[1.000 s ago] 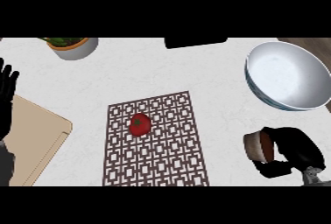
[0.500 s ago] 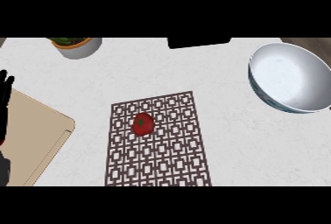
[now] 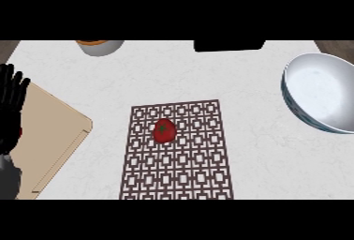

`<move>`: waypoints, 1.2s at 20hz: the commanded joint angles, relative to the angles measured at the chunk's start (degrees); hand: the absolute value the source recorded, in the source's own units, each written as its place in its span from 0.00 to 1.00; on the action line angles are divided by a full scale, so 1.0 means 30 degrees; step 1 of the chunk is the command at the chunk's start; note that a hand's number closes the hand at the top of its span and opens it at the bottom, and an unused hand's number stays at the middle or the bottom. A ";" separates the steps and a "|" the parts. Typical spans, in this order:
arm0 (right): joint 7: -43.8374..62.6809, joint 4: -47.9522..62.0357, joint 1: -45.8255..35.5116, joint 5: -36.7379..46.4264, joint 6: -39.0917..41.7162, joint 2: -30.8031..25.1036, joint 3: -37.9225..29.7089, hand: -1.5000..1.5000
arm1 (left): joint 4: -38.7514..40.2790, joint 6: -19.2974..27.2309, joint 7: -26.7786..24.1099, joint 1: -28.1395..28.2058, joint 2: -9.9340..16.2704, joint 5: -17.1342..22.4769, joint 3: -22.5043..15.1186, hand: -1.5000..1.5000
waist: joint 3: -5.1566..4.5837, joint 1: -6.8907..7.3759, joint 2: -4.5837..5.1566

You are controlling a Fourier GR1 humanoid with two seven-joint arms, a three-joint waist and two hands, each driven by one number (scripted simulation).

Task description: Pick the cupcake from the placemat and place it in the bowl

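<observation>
The red, tomato sat on the patterned placemat (image 3: 177, 164), well apart from the white bowl (image 3: 325, 91) at the desk's (image 3: 228, 75) right edge; the left hand (image 3: 11, 110) rested released, fingers up, at the left edge

Counter layout, seen from above.
Tomato (image 3: 164, 130) on the placemat (image 3: 177, 154), centre; bowl (image 3: 323, 93) far right; cutting board (image 3: 48, 136) left; pot (image 3: 100, 45) at the top edge, left of centre.

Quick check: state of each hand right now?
Left hand: open, fingers up at the view's left edge, resting, holding nothing.
Right hand: not in view.
</observation>
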 commanded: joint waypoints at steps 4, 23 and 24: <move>-0.2595 0.3254 -0.1515 -0.3287 0.4526 -0.2567 -0.2354 1.00 | 0.0158 0.0246 0.1292 -0.1569 -0.0114 -0.0219 -0.0715 0.50 | -0.0023 0.0802 0.0121; 1.1149 -0.5570 -0.8920 -0.6451 0.6117 0.0826 0.5545 1.00 | 0.0583 0.0228 0.0143 -0.1324 -0.1036 -0.0767 -0.1325 0.50 | -0.0081 0.1459 0.0160; 1.0376 -0.3835 -0.9840 -0.6247 0.6433 0.0141 0.6140 1.00 | 0.1651 -0.0562 0.0090 -0.2374 0.0024 -0.0158 -0.0470 0.50 | -0.0064 0.1419 0.0224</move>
